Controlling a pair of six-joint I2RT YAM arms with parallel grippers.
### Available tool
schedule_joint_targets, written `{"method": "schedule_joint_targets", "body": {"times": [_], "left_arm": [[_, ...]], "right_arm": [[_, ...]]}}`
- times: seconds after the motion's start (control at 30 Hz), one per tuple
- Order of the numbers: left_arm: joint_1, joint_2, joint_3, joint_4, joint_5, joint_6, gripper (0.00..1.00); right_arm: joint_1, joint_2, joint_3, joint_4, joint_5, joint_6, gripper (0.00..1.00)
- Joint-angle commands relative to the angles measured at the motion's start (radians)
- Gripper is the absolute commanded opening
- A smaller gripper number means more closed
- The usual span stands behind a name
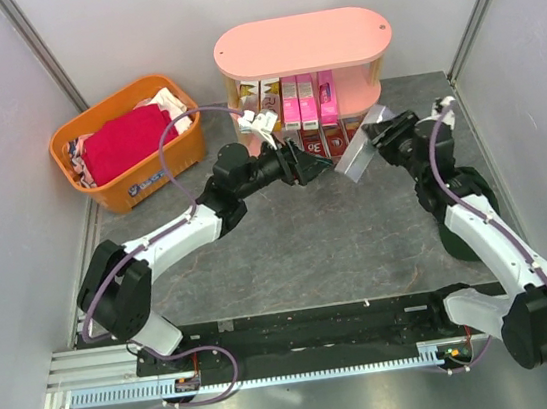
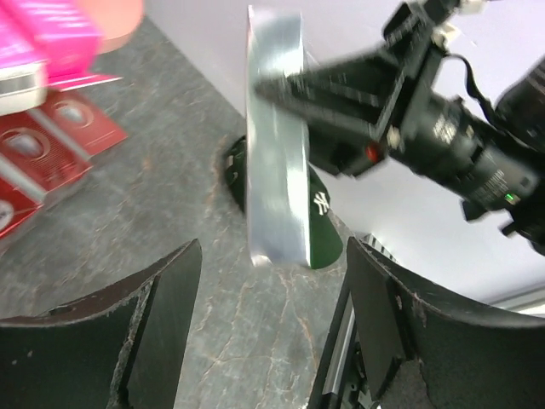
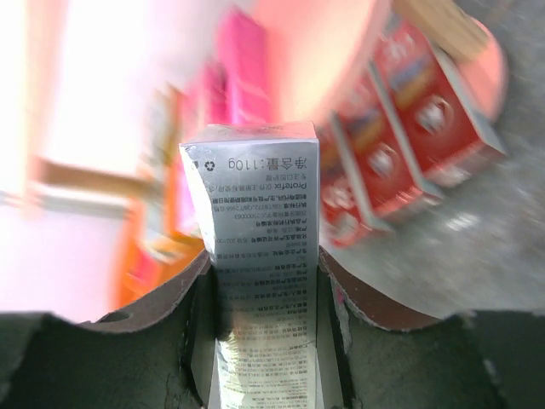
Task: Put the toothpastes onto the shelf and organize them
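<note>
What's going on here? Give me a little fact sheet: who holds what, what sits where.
right gripper: shut on silver-grey carton, by the shelf
left gripper: open, empty
pink cartons: lying flat inside the shelf
dark red cartons: lying flat, low at shelf front
orange basket: left of shelf, holds red cloth

Read "110g" in black at the top end of the silver-grey carton (image 3: 260, 256), after three Chinese signs, with a small round-arrows sign at its left corner. Saw many rows of tiny black print below that, too small to read. Spotted a white "NY" sign on the dark green cap (image 2: 324, 228), near the right edge of the table (image 1: 290, 253). Found white lettering on the red cartons (image 3: 426, 128) and a label on the orange basket (image 1: 163, 169), both too blurred to read.
</note>
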Motion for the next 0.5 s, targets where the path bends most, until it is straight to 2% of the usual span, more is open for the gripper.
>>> {"method": "schedule_joint_targets", "body": {"times": [0.0,0.1,0.27,0.47], "left_arm": [[-0.042,-0.065,0.039,-0.038,-0.090,0.114,0.77],[-0.057,-0.083,0.039,-0.043,-0.107,0.131,0.77],[-0.094,-0.077,0.076,-0.090,-0.141,0.195,0.78],[-0.118,-0.023,0.122,-0.110,-0.112,0.224,0.79]], "right_arm": [[-0.060,-0.072,-0.092,0.314,-0.057,0.302,0.03],[-0.071,-0.077,-0.134,0.424,-0.095,0.400,0.03],[-0.072,-0.077,-0.121,0.440,-0.131,0.436,0.02],[-0.072,-0.083,-0.112,0.428,-0.157,0.447,0.02]]}}
